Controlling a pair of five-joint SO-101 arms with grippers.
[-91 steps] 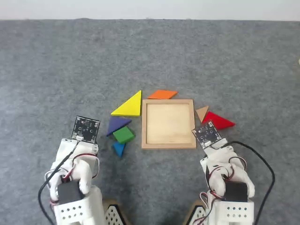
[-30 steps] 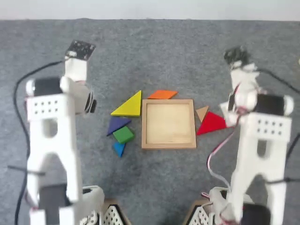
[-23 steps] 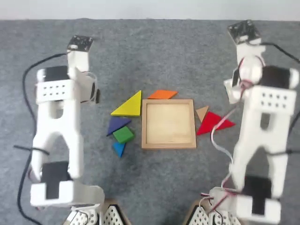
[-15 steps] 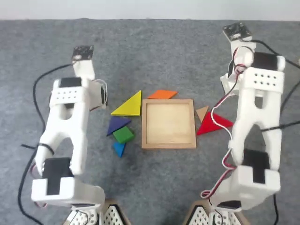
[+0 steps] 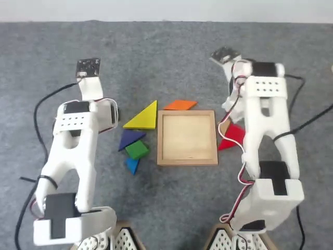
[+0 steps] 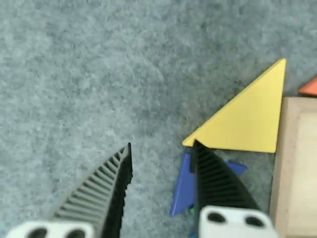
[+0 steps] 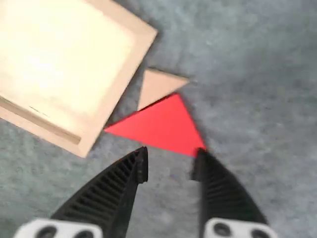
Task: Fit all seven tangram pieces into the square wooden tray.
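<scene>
The left gripper [image 6: 162, 148] hangs with its fingers spread over bare carpet [image 5: 166, 57], just beside the sharp corner of the yellow triangle [image 6: 246, 119]; the dark blue triangle [image 6: 182, 186] lies partly behind one finger. The right gripper [image 7: 171, 153] is spread as well, poised just beside the long edge of the red triangle [image 7: 159, 126], which sits against the tan triangle [image 7: 157, 84] next to the tray [image 7: 121, 89]

Three seconds ago both arms were folded low at the near edge of the table. Since then they have risen, stretched out over the far side and swung back in, so each now hangs over its own cluster of pieces. No piece looks to have shifted in that time, and nothing is in the tray yet. I judge the task to be at its very start: the approach is made and the first pick-ups are still to come, probably the yellow triangle on the left and the red triangle on the right

Counted: one tray, two arms and seven pieces, all on the carpet outside the tray. Five are triangles: yellow, red, tan, dark blue and the small blue triangle [image 5: 132, 165]. There is one green square [image 5: 137, 150] and one orange slanted piece [image 5: 180, 104]. Four pieces lie on the left arm's side of the tray, two on the right arm's side, and the orange one at its far edge
</scene>
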